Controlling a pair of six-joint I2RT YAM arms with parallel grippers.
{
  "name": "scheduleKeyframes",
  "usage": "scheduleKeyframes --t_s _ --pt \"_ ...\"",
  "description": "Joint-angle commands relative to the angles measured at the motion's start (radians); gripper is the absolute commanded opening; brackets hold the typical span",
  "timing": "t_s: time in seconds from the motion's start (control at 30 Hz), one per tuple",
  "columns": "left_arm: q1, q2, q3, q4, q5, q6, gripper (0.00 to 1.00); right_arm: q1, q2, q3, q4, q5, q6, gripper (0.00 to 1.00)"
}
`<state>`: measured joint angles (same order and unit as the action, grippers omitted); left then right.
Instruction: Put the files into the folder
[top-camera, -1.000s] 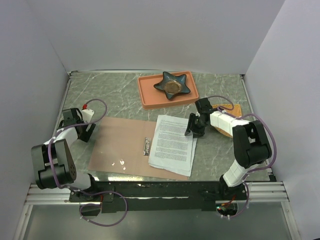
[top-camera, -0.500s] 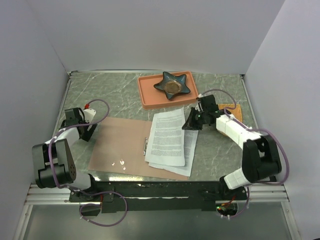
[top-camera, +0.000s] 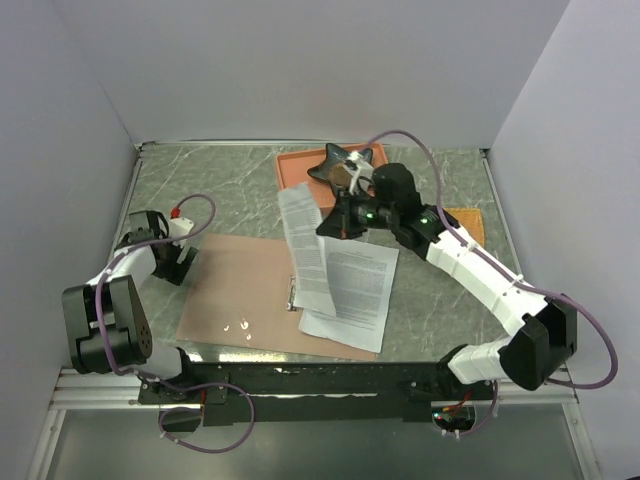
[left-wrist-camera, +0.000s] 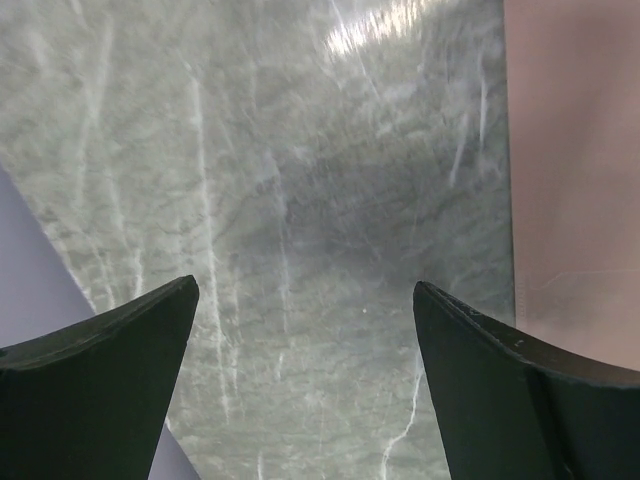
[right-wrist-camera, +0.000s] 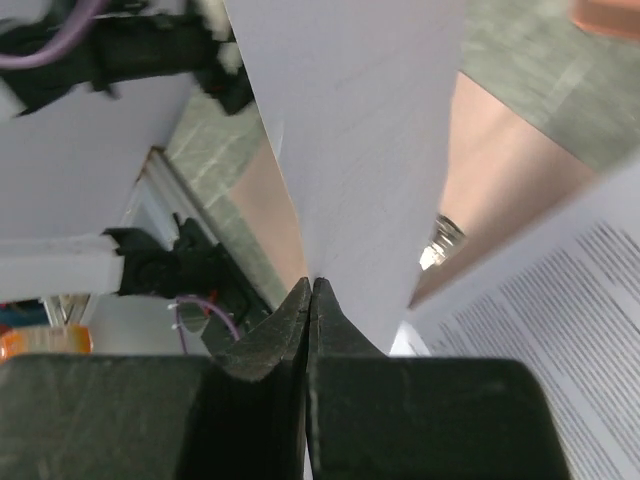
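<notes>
My right gripper (top-camera: 331, 224) (right-wrist-camera: 311, 284) is shut on the edge of one white sheet (top-camera: 306, 250) (right-wrist-camera: 350, 130) of the files. The sheet hangs tilted above the right edge of the pinkish-brown folder (top-camera: 235, 290) (right-wrist-camera: 500, 170). The other printed files (top-camera: 355, 290) (right-wrist-camera: 565, 300) lie flat, partly on the folder's right edge and partly on the table. The folder's silver clip (top-camera: 294, 293) (right-wrist-camera: 445, 240) shows beside the lifted sheet. My left gripper (top-camera: 178, 264) (left-wrist-camera: 305, 300) stands open over bare table just left of the folder (left-wrist-camera: 575, 150), with nothing between its fingers.
A salmon-orange tray (top-camera: 298, 190) holding a dark star-shaped dish (top-camera: 345, 170) sits at the back, right behind the right gripper. An orange mat (top-camera: 466, 220) lies at the right, under the right arm. White walls close in the table on three sides.
The right gripper has shut on the top sheet, lifted it off the stack and swung it left and back over the folder's edge. The left arm has barely moved.
</notes>
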<state>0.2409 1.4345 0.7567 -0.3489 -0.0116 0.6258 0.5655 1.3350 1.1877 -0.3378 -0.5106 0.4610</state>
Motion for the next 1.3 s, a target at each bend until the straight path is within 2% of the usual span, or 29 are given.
scheduleKeyframes --t_s 0.0,0.23,0.63,0.8,1.27 --pt "0.032 0.035 0.018 -0.038 0.018 0.008 0.96 0.100 0.068 0.171 -0.026 0.044 -0.073 0.00" --pt "0.058 0.021 0.009 -0.039 0.030 0.022 0.96 0.177 0.139 0.302 -0.075 0.096 -0.093 0.00" --pt "0.058 -0.068 -0.048 -0.061 0.081 0.037 0.96 0.220 0.279 0.285 -0.014 0.126 -0.127 0.00" --pt "0.060 -0.132 -0.094 -0.038 0.093 0.058 0.96 0.228 0.326 0.328 -0.009 0.152 -0.128 0.00" --pt "0.060 -0.148 -0.126 -0.016 0.088 0.066 0.96 0.267 0.443 0.380 0.052 0.141 -0.045 0.00"
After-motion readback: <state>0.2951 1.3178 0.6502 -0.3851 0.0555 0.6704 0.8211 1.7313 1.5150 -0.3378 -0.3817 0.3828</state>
